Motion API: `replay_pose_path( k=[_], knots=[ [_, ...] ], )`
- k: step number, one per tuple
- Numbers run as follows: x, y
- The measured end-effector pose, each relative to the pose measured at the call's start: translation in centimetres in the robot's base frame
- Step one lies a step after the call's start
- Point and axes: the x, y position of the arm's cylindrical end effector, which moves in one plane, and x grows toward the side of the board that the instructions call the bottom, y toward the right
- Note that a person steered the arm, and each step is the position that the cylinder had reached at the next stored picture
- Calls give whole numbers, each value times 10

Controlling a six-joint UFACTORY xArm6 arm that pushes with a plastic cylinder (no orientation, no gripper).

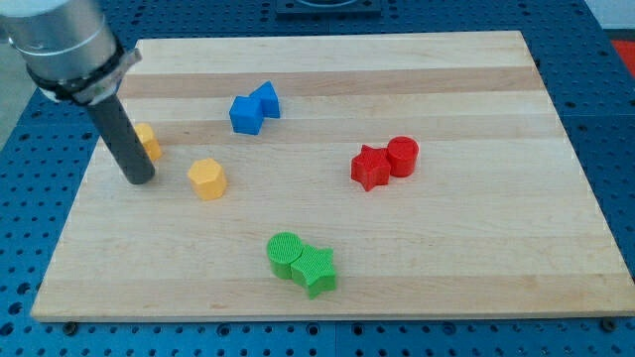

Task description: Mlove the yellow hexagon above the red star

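Resting on the surface [476,248]: eight blocks in loose pairs, plus my tip [139,180]
Hexagon: the yellow hexagon [207,178] is a short six-sided prism, flat top, orange-yellow; it stands alone at the view's left, below and left of the blue pair
Star: the red star [370,167] sits right of centre, touching the red cylinder [403,156] on its right; well apart from the hexagon
My tip: just left of the hexagon, a small gap between them; a second yellow block [148,141], shape unclear, is partly hidden behind the rod
Fingers: the arm carries none, only the dark rod; nothing is held
Blue: two blue blocks [252,108] touching, near the view's top centre; shapes hard to make out
Green: a green cylinder [285,253] touching a green star [317,269], near the view's bottom
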Motion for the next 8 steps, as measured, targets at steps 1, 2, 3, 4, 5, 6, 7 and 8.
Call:
replay_pose_path(
  k=[1,2,3,4,5,6,7,8],
  knots=[
    [14,26],
    [11,77],
    [-11,123],
    [-32,169],
    [-36,183],
    [-36,158],
    [-47,155],
    [-64,187]
  ],
)
